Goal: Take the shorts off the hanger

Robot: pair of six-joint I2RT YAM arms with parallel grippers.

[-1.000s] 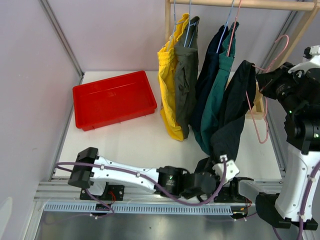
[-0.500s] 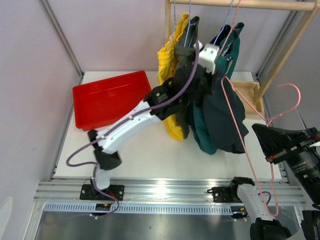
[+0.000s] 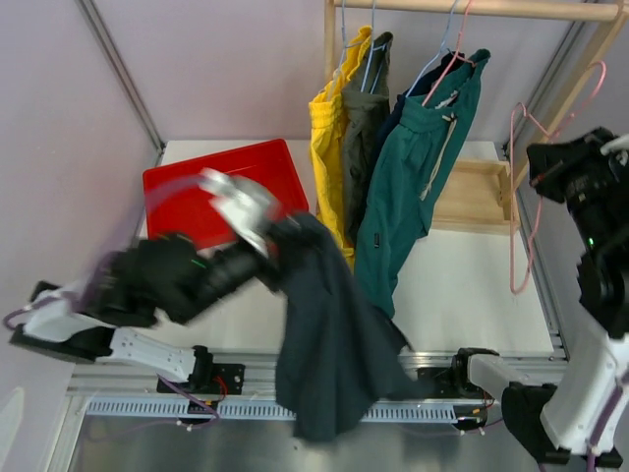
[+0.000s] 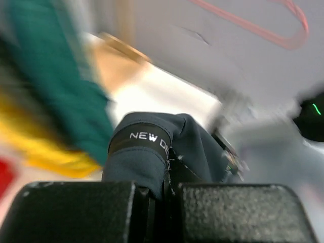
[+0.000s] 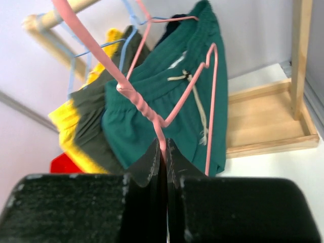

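My left gripper (image 3: 273,236), motion-blurred, is shut on the waistband of the black shorts (image 3: 329,344), which hang free of any hanger over the table's front edge. In the left wrist view the band (image 4: 142,142) sits pinched in the shut gripper (image 4: 169,190). My right gripper (image 3: 539,159) is shut on a bare pink hanger (image 3: 512,226) held up at the right; the right wrist view shows its wire (image 5: 162,134) clamped in the gripper (image 5: 165,152). Yellow (image 3: 327,147), olive-grey (image 3: 366,138), navy (image 3: 398,113) and teal green shorts (image 3: 408,187) hang on the rail.
A red tray (image 3: 172,192) lies at the back left, partly behind my left arm. The wooden rail (image 3: 472,8) and its post (image 3: 580,69) stand at the back, with a wooden base frame (image 3: 477,197) on the table at the right.
My left arm swung from the rack up and to the left, carrying the black shorts off the pink hanger. My right arm rose at the right with the now bare hanger.
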